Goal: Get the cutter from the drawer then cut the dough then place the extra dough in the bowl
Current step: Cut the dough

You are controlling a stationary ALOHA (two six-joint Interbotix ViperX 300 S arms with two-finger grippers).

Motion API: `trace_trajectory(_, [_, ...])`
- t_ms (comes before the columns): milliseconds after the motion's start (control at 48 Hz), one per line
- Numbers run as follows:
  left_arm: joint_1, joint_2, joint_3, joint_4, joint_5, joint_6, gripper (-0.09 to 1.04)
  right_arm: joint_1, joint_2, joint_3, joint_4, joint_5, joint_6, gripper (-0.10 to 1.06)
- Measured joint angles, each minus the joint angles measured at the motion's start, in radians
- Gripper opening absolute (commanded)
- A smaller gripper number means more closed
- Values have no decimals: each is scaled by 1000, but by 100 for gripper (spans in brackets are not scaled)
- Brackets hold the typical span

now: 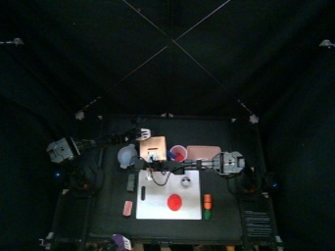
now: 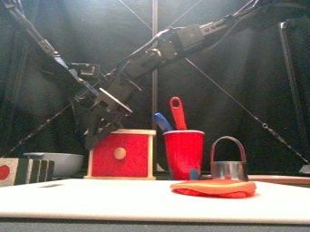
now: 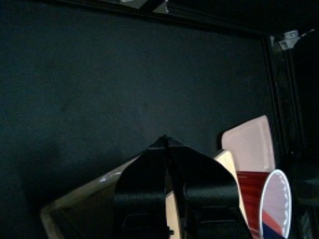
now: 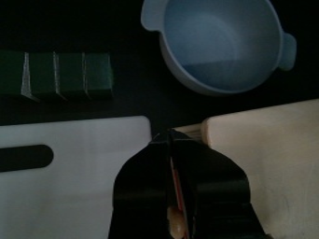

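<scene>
- Looking down from the top view, we are seeing the white cutting board [image 1: 149,196] lying toward the desk's front edge. The red dough [image 1: 174,202] is resting on it, and the cutter [image 1: 187,182] is standing on the board just behind the dough. The wooden box [image 1: 152,145], the red cup [image 1: 177,153] and the pink tray [image 1: 205,153] are lining the board's back edge. The bowl [image 1: 127,155] is sitting beside the box, toward the desk's left edge.
- Turning to the front view, we are finding the red drawer front [image 2: 121,154] looking shut and both arms crossing above the box. With the cutter out on the board, we are judging the fetching done and the cutting step in hand.
- Checking the left wrist view, we are seeing the left gripper [image 3: 167,147] clenched on nothing, hovering over the box.
- Checking the right wrist view, we are seeing the right gripper [image 4: 174,140] pinched together at the box's edge, by the board's corner. We cannot tell whether anything is caught between the jaws.
- Thinking ahead, we are expecting one gripper to need the cutter's wire handle, then a square press onto the dough.
</scene>
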Motion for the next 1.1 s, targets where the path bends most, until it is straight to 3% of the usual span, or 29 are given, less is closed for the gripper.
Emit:
trace_trajectory(250, [5,-5,-2,18,-5,2,33,3,18,-48,0,6,-3,39])
trace_trajectory(396, [15,-41,-2,49,-23,2,33,41,5,-49,-3,8,-5,39])
trace_trajectory(583, [15,-156,20,150,-38,5,33,104,-114,-6,-3,17,-11,39])
trace_trajectory(750, [-3,-288,72,328,-55,2,33,143,-313,146,26,2,2,39])
trace_trajectory(875, [-129,-400,160,468,-160,3,33,150,-486,342,91,-61,3,39])
trace_trajectory(1104, [-385,-499,351,600,-462,2,34,172,-784,772,282,-227,8,39])
